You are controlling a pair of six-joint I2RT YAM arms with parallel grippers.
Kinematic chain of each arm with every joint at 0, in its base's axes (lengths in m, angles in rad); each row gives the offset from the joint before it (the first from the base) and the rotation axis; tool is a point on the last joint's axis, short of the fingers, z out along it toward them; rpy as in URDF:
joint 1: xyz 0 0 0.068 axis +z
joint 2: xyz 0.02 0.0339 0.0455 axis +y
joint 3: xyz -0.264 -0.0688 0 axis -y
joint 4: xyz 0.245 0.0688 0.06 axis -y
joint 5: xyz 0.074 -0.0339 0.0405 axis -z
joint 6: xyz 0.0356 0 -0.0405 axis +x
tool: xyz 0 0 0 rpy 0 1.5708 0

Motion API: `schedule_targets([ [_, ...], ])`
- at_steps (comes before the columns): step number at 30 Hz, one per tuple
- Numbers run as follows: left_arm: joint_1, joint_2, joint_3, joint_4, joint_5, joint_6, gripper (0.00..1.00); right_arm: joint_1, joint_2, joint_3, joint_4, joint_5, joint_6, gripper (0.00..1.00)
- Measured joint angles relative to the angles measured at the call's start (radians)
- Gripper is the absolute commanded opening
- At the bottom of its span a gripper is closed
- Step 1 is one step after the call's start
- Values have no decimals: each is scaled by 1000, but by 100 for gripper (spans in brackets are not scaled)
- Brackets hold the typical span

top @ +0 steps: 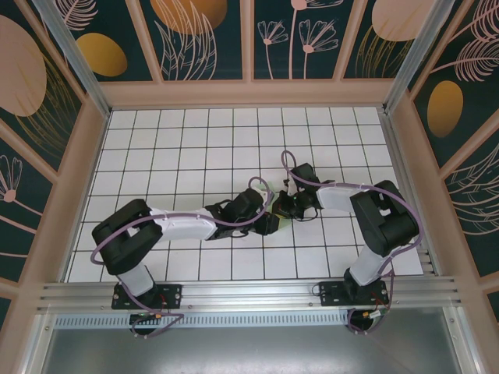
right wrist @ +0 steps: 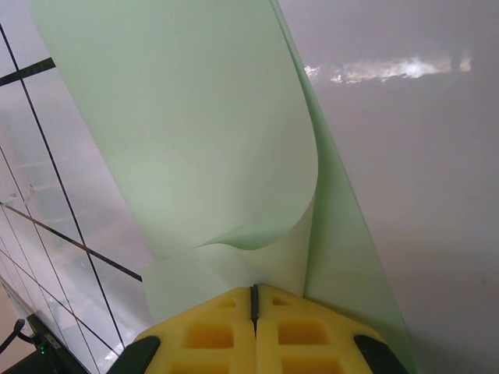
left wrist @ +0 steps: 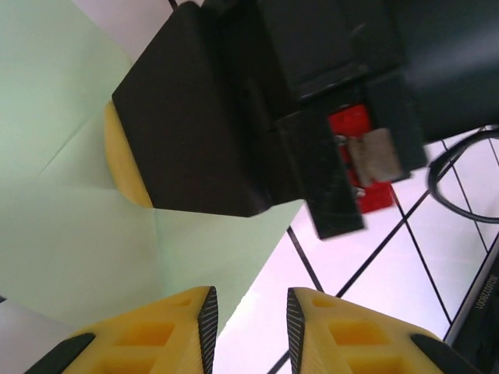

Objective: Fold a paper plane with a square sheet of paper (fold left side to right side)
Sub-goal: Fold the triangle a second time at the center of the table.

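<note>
Pinching the square sheet of paper [right wrist: 195,132] between fully closed fingers, or so it is looking from the right wrist, the right gripper [right wrist: 253,294] is lifting one flap, and that flap is curling over in a soft arc. The curl is giving the material away: thin, featherlight and limp, with no stiffness beyond what a crease is lending it. The pale mint sheet is lying at the middle of the gridded table [top: 195,140], right where the two arms are meeting and largely tucked beneath them. From the left wrist, faint creases are fanning out across the flat part, running towards the right gripper's yellow pad [left wrist: 121,167], which is sitting on the paper. The left gripper [left wrist: 249,313] is hovering just beside the sheet's near edge with its jaws standing apart and nothing between them, only glossy white tile showing through the gap. Its fingers are moulded yellow plastic with recessed pockets and dark ribbed inner faces, likely grippy enough for so smooth a surface. Judging by all this, the paper is going to slide on the tiles and crumple or tear if tugged, so an edge or corner is the place to pinch while the other gripper is pinning the flat part.
</note>
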Motion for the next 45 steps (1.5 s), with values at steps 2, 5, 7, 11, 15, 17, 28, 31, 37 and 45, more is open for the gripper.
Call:
schedule_targets([
  [2,0,26,6,5,2,-1,33,0,0,0,0,0,0,7],
  [5,0,64,11,14,5,-8,33,0,0,0,0,0,0,8],
  [7,0,82,11,13,5,-9,32,0,0,0,0,1,0,8],
  [11,0,93,11,13,5,-9,32,0,0,0,0,1,-2,7],
  [15,0,100,11,14,5,-12,32,0,0,0,-1,2,-7,7],
  [17,0,101,11,14,5,-16,32,0,0,0,-1,3,-8,8],
  [28,-1,114,5,28,10,-20,31,0,0,2,-1,-1,-23,2],
  [31,-3,114,-1,37,8,-20,31,-2,-2,4,-3,-1,-27,0],
  [37,-6,114,-8,51,2,-27,30,-30,-56,2,-14,22,-31,0],
  [45,-7,114,-10,55,1,-27,29,-46,-144,-52,-7,11,-29,0],
])
